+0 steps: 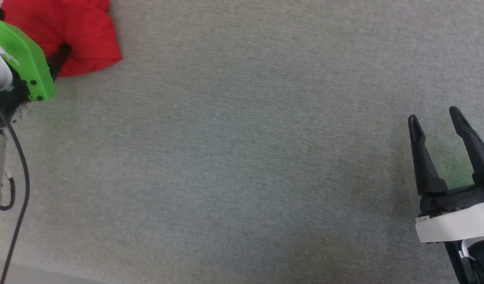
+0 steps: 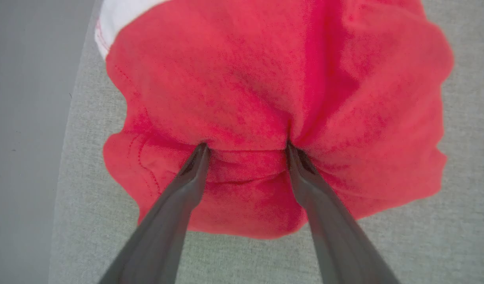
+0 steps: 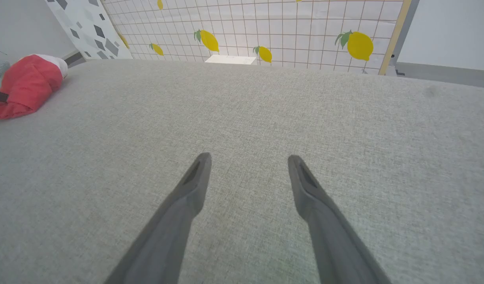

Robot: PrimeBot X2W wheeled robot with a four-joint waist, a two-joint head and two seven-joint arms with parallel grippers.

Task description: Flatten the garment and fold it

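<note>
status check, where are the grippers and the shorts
Left gripper open, pressed into bunched red shorts. Right gripper open over grey surface. No obstacle seen.

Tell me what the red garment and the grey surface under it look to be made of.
The garment: probably a soft knit fabric, matte and slightly fuzzy. It bunches into deep folds and shows a stitched hem line. The grey surface: looks like a woven or felt-like textile covering, matte with a fine flecked grain. What lies beneath it cannot be told.
</note>
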